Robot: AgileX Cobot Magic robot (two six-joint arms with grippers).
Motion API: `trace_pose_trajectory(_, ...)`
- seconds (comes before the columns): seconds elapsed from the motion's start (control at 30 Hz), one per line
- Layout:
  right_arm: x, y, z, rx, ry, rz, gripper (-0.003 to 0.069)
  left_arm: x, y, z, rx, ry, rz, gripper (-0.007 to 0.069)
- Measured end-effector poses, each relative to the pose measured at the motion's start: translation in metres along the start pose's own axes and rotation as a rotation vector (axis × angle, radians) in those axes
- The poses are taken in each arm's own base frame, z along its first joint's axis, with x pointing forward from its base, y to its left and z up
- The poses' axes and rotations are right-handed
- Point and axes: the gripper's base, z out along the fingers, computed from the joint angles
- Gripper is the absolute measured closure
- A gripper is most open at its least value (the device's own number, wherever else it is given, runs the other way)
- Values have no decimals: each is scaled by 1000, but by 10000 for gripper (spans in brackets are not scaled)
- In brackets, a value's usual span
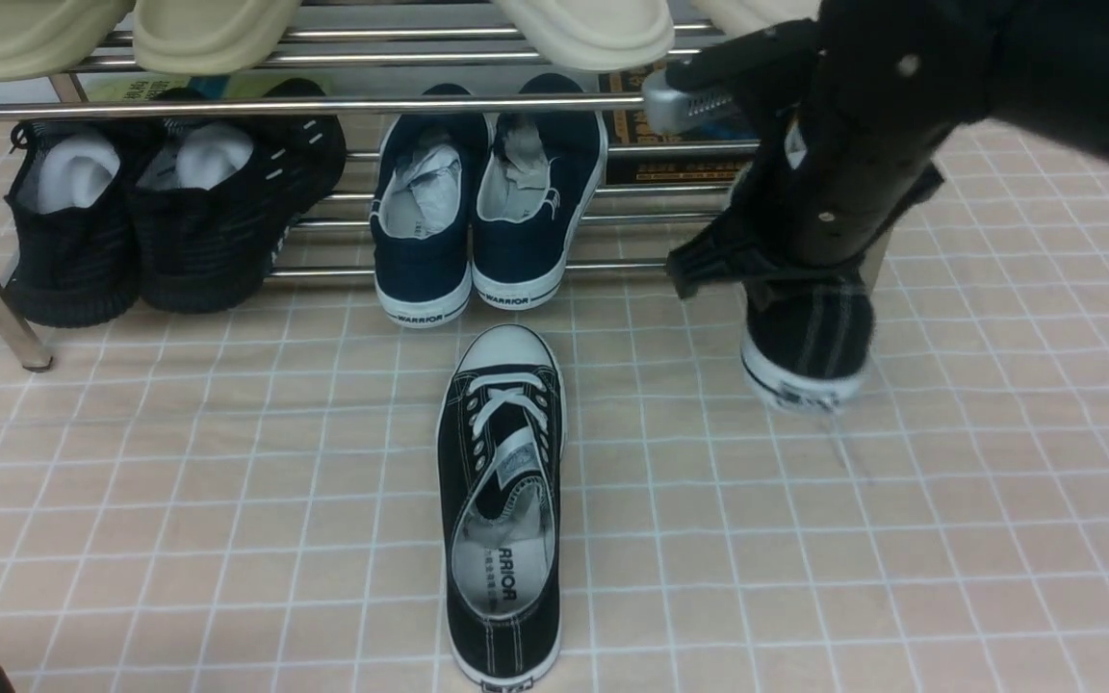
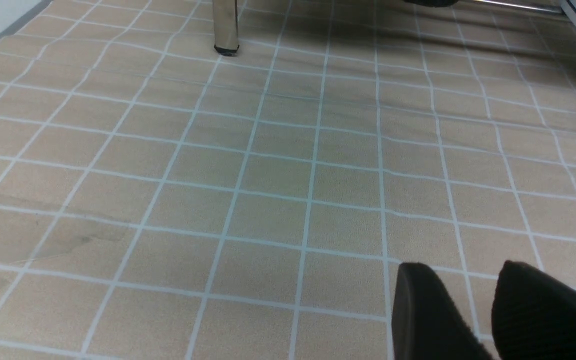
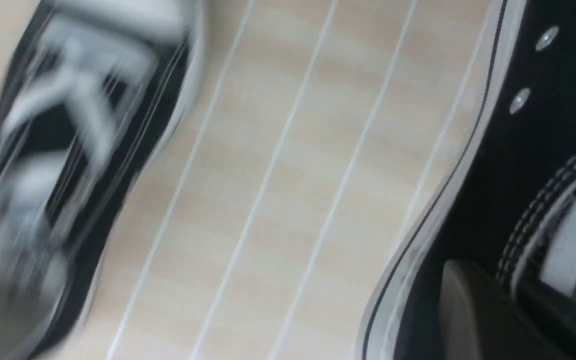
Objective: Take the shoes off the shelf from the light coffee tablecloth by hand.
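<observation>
One black canvas shoe (image 1: 502, 500) lies on the light coffee tablecloth (image 1: 227, 481), toe toward the shelf (image 1: 323, 104). The other shoe (image 1: 805, 337) is at the right, in front of the shelf, heel toward me. My right gripper (image 1: 795, 279) is shut on its side wall. In the right wrist view a grey finger (image 3: 468, 310) presses the outside of the held shoe (image 3: 543, 150), and the first shoe (image 3: 68, 150) shows blurred across the cloth (image 3: 293, 150). My left gripper (image 2: 460, 305) hangs open and empty over the tablecloth (image 2: 268, 175).
On the lower tier stand navy sneakers (image 1: 477, 202) and black knit sneakers (image 1: 150, 212). Cream slippers (image 1: 208, 29) rest on the top tier. A dark printed box (image 1: 670, 144) sits behind the bars. A chrome shelf leg (image 2: 225, 25) stands ahead of the left gripper.
</observation>
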Motion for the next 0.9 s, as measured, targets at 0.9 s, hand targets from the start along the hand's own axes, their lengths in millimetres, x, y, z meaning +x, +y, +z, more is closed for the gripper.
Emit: trace_pose_trajectory(0.9, 37, 79, 39, -75, 8, -79, 648, 0, 0, 0, 0, 1, 0, 384)
